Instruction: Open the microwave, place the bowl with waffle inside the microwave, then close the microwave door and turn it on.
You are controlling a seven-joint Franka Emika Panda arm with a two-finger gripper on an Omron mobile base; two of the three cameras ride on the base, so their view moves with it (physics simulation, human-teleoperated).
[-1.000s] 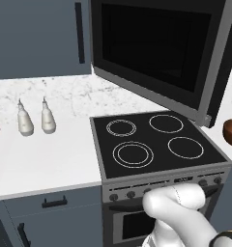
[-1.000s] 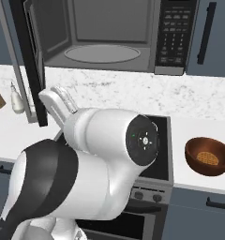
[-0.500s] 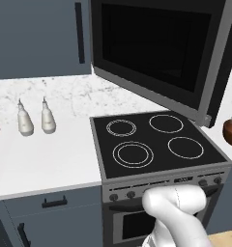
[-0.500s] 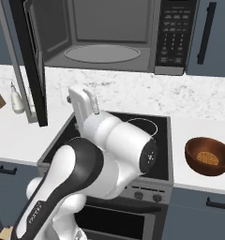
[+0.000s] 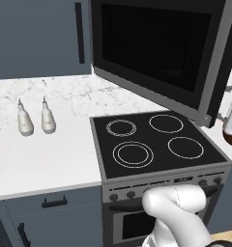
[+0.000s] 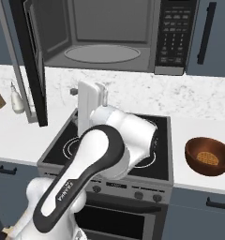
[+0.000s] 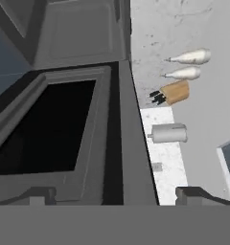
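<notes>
Gripper with jaws spread wide and nothing between them, facing the edge of the swung-open microwave door, which hangs out to the left of the microwave. The bowl, holding a waffle, sits on the counter right of the stove, well apart from the gripper. Two pale bottles stand left of the stove. The keypad lettering is too small to read.
</notes>
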